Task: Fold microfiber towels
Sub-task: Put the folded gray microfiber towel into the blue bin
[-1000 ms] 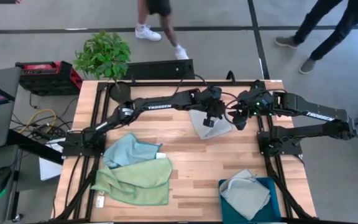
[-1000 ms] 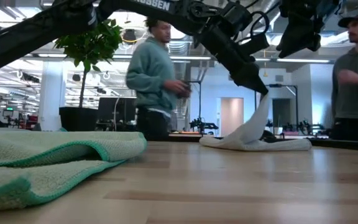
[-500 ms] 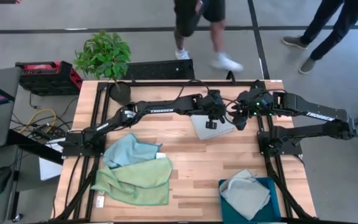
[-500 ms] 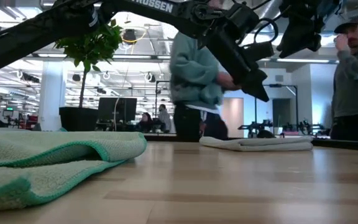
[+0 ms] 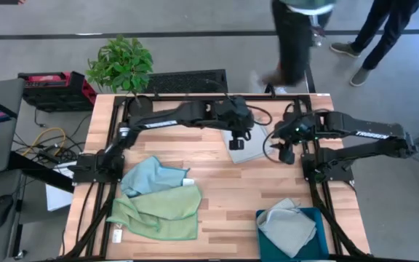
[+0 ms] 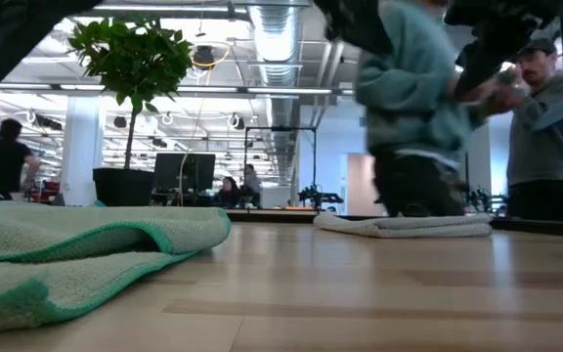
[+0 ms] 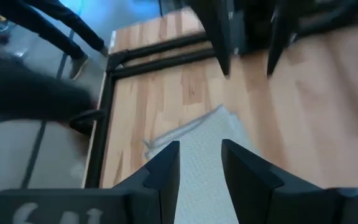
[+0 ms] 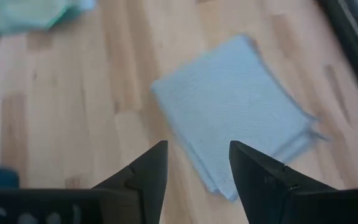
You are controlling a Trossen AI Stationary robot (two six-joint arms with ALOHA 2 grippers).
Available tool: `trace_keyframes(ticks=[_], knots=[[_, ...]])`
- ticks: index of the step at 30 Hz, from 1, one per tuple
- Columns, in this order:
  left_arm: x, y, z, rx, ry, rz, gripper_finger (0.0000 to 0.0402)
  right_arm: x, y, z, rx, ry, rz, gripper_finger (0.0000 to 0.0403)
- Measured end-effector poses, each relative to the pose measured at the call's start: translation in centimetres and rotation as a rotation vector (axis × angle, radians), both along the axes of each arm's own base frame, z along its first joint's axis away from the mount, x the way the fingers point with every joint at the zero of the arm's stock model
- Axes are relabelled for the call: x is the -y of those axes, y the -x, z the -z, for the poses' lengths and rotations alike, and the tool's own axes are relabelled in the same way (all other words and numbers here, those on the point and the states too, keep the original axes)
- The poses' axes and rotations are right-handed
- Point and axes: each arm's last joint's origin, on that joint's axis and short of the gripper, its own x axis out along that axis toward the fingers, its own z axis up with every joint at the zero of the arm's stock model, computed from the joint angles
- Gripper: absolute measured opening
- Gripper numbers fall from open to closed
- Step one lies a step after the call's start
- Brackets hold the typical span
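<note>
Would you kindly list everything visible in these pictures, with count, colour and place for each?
Folded towel: one, light grey, lying flat at the table's far middle, between the two grippers.
Loose towels: two, light blue and pale green, overlapping at the near left.
Towel in bin: one, light grey, crumpled.
Bin: one, dark teal, near right corner.
Table: one, pale wood.
Potted plant: one, green, far left corner.
People: several, beyond the far edge.
Left gripper: open, above the folded towel.
Right gripper: open, just right of that towel.
</note>
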Motion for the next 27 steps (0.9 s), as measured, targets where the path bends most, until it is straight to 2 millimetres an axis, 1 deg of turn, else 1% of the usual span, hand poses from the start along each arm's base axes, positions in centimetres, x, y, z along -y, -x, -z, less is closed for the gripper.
trace_keyframes(ticks=[1,3,6,11,16,19,27], knots=[[0.3,0.8,-1.0,0.007,0.018,-0.01,0.0112,-0.3,-0.3,0.2,-0.016,0.009,-0.035,0.0195],[1.0,1.9,-2.2,0.011,0.055,-0.028,0.0112,-0.7,-0.9,0.7,-0.055,0.025,-0.1,0.0195],[2.1,3.3,-3.6,0.018,0.099,-0.053,0.0112,-1.4,-1.8,1.4,-0.11,0.052,-0.189,0.0195],[4.3,5.7,-6.7,0.099,0.105,-0.087,0.0112,-2.0,-3.0,2.4,-0.172,0.051,-0.233,0.0195],[6.5,7.2,-8.2,0.124,0.079,-0.108,0.0112,-2.4,-4.5,3.8,-0.249,0.047,-0.253,0.0195],[7.5,8.3,-9.2,0.16,0.092,-0.129,0.0112,-2.4,-5.5,4.9,-0.302,0.047,-0.266,0.0195],[9.3,9.4,-9.9,0.175,0.101,-0.136,0.0112,-2.3,-8.6,8.3,-0.41,0.105,-0.416,0.0195]])
